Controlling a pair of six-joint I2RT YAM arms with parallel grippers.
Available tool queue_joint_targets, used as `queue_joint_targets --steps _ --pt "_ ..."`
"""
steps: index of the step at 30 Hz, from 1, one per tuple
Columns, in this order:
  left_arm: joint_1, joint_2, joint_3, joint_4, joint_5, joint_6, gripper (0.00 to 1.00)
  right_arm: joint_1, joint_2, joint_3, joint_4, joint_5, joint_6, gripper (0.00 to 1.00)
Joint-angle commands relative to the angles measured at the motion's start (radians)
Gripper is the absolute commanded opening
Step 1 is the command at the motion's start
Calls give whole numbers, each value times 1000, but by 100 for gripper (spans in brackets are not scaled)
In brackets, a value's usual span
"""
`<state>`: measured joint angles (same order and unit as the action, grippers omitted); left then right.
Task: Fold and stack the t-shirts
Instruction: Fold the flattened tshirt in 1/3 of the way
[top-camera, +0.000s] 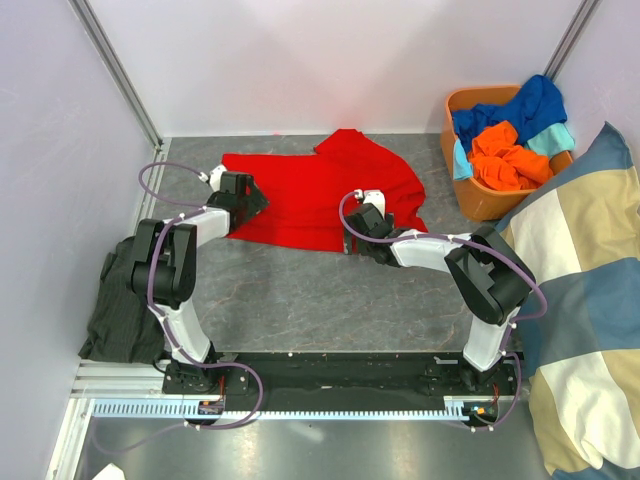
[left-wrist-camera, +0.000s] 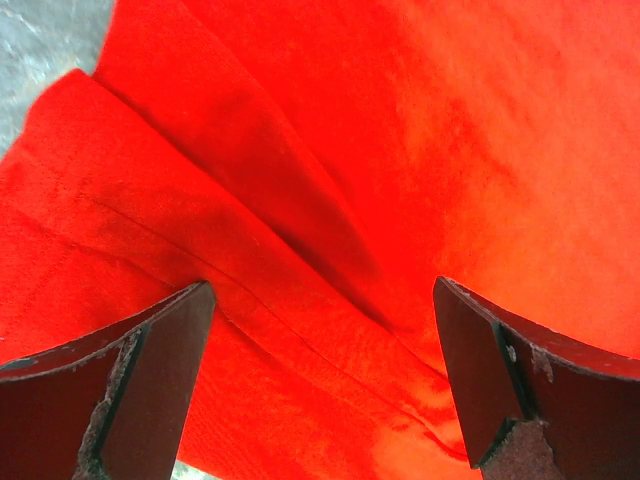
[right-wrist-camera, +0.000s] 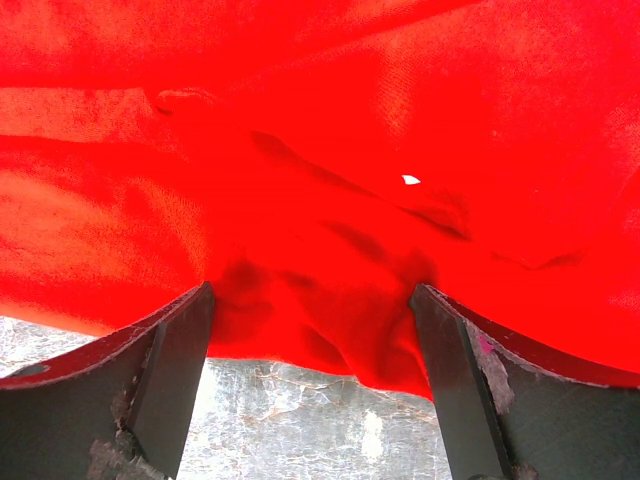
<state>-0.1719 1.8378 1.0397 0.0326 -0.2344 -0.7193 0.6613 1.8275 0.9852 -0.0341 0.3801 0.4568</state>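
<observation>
From the overhead view I have one solid red short-sleeved fabric t-shirt (top-camera: 320, 195) spread mostly flat on the grey mottled tabletop (top-camera: 300, 300), lying toward 12 o'clock from the two arm bases, with one part turned over at its far right. I judge it lies open like this so that it can be folded before any stacking begins. The left pincer (left-wrist-camera: 320, 300) rests over the shirt's 9 o'clock end. Its two dark fingers stand apart with a raised crease of red cloth running between them, nothing pinched yet. The right pincer (right-wrist-camera: 310, 300) sits at the near hem, toward 5 o'clock of the shirt. It is likewise spread wide, straddling a bunched lip of fabric with bare tabletop showing just below. To me the pair are placed at matching points along the shirt so that both can close and lift one side together. The other garments wait in one orange oval plastic basket (top-camera: 480, 205) at 2 o'clock, and I count three colours there: a royal blue shirt (top-camera: 530, 105), a crumpled orange shirt (top-camera: 505, 160) and a light teal shirt (top-camera: 553, 138). They are too tangled to say whether each colour is a single piece. Besides these there is one big blue-and-beige checked cushion (top-camera: 580, 300) at 3 o'clock, and one dark crumpled cloth (top-camera: 115, 305) at 9 o'clock beside the left arm.
</observation>
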Motion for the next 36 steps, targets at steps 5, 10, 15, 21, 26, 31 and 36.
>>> queue_joint_targets --steps 5,10,15,21,26,31,36 --pt "32 23 56 -3 -57 57 99 -6 125 -74 -242 -98 40 89" --pt "49 34 85 -3 -57 61 99 -8 128 -71 -244 -96 39 89" --pt "60 54 131 -3 -48 60 99 -8 130 -69 -245 -96 40 89" --pt "64 110 207 3 -33 67 99 -8 136 -65 -248 -99 39 90" --pt "68 181 298 10 -14 95 99 -6 141 -62 -253 -99 40 89" --pt "78 245 373 3 3 110 99 -6 147 -57 -256 -101 37 90" --pt "95 274 444 -19 1 119 99 -8 150 -54 -259 -104 37 90"
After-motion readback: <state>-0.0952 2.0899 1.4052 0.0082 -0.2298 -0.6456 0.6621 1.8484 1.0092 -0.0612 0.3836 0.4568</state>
